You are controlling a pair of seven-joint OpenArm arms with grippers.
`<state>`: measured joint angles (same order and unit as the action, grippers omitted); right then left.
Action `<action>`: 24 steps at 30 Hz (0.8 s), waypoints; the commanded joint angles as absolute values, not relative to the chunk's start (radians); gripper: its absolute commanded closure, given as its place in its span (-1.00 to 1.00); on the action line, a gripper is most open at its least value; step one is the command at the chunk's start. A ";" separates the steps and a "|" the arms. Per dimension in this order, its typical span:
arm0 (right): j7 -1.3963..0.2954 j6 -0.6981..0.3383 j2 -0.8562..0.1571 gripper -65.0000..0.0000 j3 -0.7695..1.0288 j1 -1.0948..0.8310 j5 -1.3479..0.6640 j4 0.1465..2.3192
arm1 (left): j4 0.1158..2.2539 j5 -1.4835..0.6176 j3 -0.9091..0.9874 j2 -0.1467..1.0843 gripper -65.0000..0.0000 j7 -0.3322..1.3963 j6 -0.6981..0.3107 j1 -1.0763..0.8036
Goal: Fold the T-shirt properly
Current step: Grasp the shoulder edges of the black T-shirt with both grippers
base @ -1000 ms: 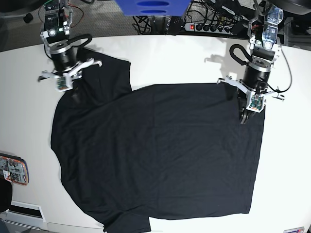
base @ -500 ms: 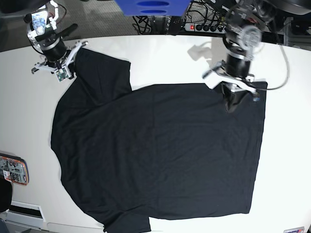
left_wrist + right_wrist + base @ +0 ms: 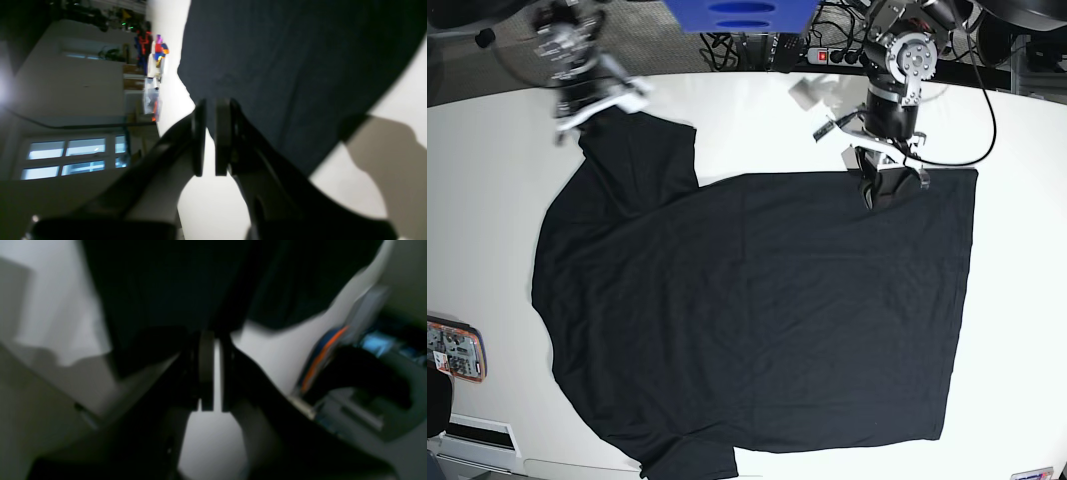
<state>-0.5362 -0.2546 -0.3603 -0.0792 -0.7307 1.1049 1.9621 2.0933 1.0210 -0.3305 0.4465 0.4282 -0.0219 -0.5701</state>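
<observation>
T-shirt (image 3: 747, 310) lies flat on white table (image 3: 1017, 300), filling most of it. Left gripper (image 3: 210, 110) sits over the shirt's far edge, jaws a narrow slit, nothing between. Right gripper (image 3: 213, 336) at far sleeve, blurred; narrow gap, grip unclear.

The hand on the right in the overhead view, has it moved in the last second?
Yes. That left hand slid leftward along the T-shirt's top edge, away from its right-hand corner and toward the power strip.

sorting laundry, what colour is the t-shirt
Plain black T-shirt, best seen in the base view.
</observation>
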 commanded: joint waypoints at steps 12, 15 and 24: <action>-0.536 -0.377 -0.352 0.44 -0.119 -0.737 1.153 1.980 | 2.111 1.032 -0.325 0.452 0.81 0.421 0.005 -0.601; -0.536 -0.390 -0.351 0.25 -0.122 -0.737 1.153 1.980 | 2.111 1.030 -0.325 0.452 0.80 0.421 0.005 -0.601; -0.535 -0.390 -0.349 0.20 -0.124 -0.774 1.153 1.983 | 2.109 1.030 -0.325 0.452 0.80 0.421 0.005 -0.604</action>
<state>-0.5343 -0.3832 -0.3462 -0.1226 -0.7654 1.1545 1.9694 2.0933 1.0210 -0.3264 0.4465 0.4278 -0.0120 -0.5987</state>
